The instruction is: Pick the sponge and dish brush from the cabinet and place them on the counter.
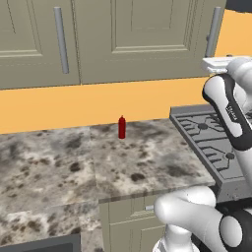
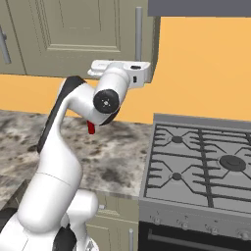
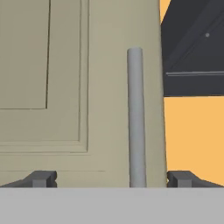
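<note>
The cabinet hangs over the counter with its panelled door closed, so the sponge and the dish brush are hidden. My gripper is open and faces the door from close up. The long grey bar handle stands upright between the two fingertips, right of the middle and nearer the right tip. From the right base view, my hand sits just below the bottom end of that handle, at the cabinet's right edge.
A red bottle stands on the counter against the orange wall. The grey stove top with grates lies to the right. A dark range hood hangs right of the cabinet. Another closed wall cabinet door is at the left.
</note>
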You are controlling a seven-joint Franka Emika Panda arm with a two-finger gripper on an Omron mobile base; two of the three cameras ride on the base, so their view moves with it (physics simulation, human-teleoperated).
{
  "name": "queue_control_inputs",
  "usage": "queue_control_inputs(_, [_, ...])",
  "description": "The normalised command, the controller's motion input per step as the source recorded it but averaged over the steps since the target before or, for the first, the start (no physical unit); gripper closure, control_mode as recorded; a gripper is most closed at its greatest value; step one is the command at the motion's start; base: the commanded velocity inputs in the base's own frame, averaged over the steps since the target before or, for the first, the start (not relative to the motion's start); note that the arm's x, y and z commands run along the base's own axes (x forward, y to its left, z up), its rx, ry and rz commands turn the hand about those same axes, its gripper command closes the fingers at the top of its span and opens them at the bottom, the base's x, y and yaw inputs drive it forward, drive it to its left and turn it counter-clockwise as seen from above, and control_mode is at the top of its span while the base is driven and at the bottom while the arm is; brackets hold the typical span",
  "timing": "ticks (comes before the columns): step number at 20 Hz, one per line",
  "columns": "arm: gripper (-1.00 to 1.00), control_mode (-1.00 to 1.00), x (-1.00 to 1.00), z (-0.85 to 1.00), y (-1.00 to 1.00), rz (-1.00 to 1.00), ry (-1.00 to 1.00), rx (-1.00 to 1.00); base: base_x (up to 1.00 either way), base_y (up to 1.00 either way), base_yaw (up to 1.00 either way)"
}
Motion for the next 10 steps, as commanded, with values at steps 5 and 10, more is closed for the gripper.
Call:
queue_control_inputs(5, [-1.00, -1.00, 0.24, -0.05, 0.00, 0.00, -0.01, 0.00, 0.00, 0.00, 0.00])
queue_control_inputs(10, [-1.00, -1.00, 0.15, -0.01, -0.09, 0.00, -0.01, 0.00, 0.00, 0.00, 0.00])
